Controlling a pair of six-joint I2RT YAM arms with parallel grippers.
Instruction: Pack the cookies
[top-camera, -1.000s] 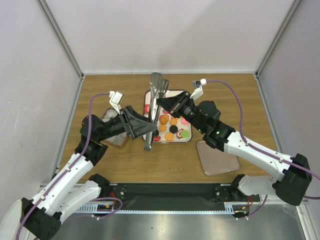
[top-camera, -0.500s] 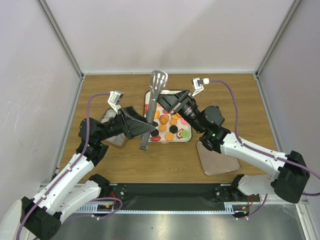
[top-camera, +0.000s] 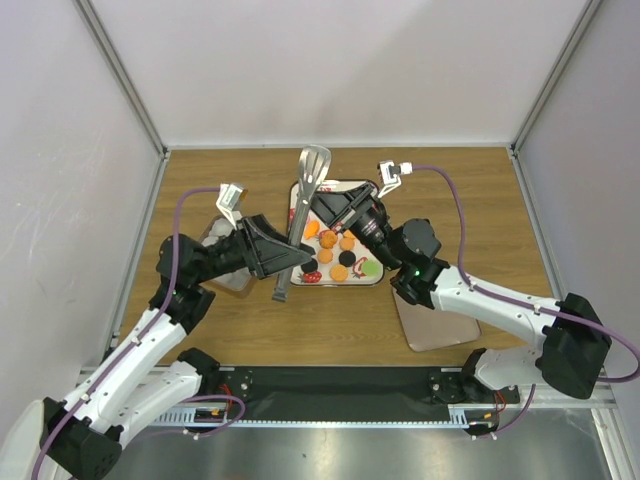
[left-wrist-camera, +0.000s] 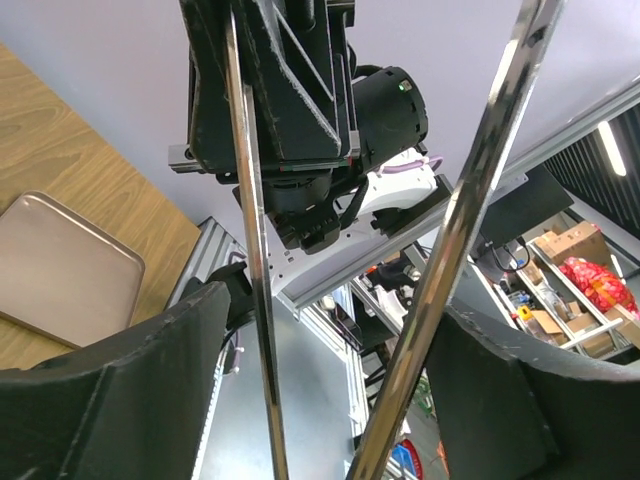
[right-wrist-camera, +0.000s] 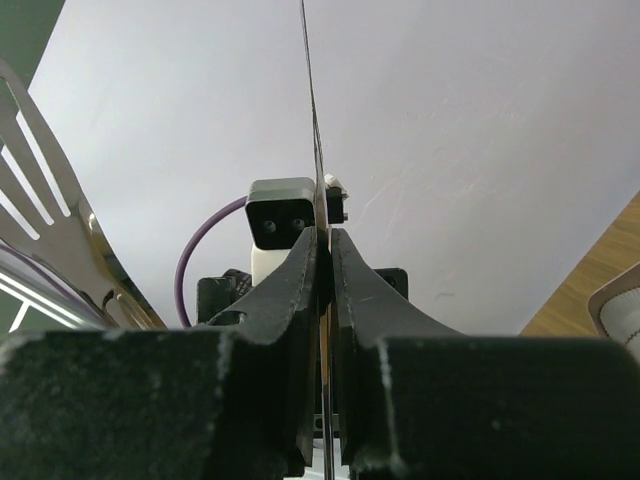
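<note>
From above, the cookies (top-camera: 345, 256) lie on a white tray (top-camera: 346, 284) in the middle of the wooden table (top-camera: 480, 220): small orange, black, green and pink discs. A pair of metal tongs (top-camera: 313, 166) slants across the tray's left edge, with its slotted heads towards the far wall and its handle end near the front. The left gripper (top-camera: 290, 258) sits around the tongs low on the handles. The right gripper (top-camera: 318, 206) meets them higher up, over the tray's far left corner. A flat brown tray (top-camera: 440, 325) rests on the table under the right arm, apart from the cookie tray.

In the left wrist view, the left gripper (left-wrist-camera: 335, 310) has its fingers (left-wrist-camera: 130, 380) set wide. Both arms of the tongs (left-wrist-camera: 470, 170) run up between them, one by each inner face, but it does not yet grip the tongs. The brown tray (left-wrist-camera: 60, 270) shows on the table beyond.

In the right wrist view, the right gripper (right-wrist-camera: 323, 270) has its fingers (right-wrist-camera: 290, 290) pressed together on one arm of the tongs (right-wrist-camera: 312, 120), seen edge-on as a thin line. A slotted head of the tongs fills the left edge.
</note>
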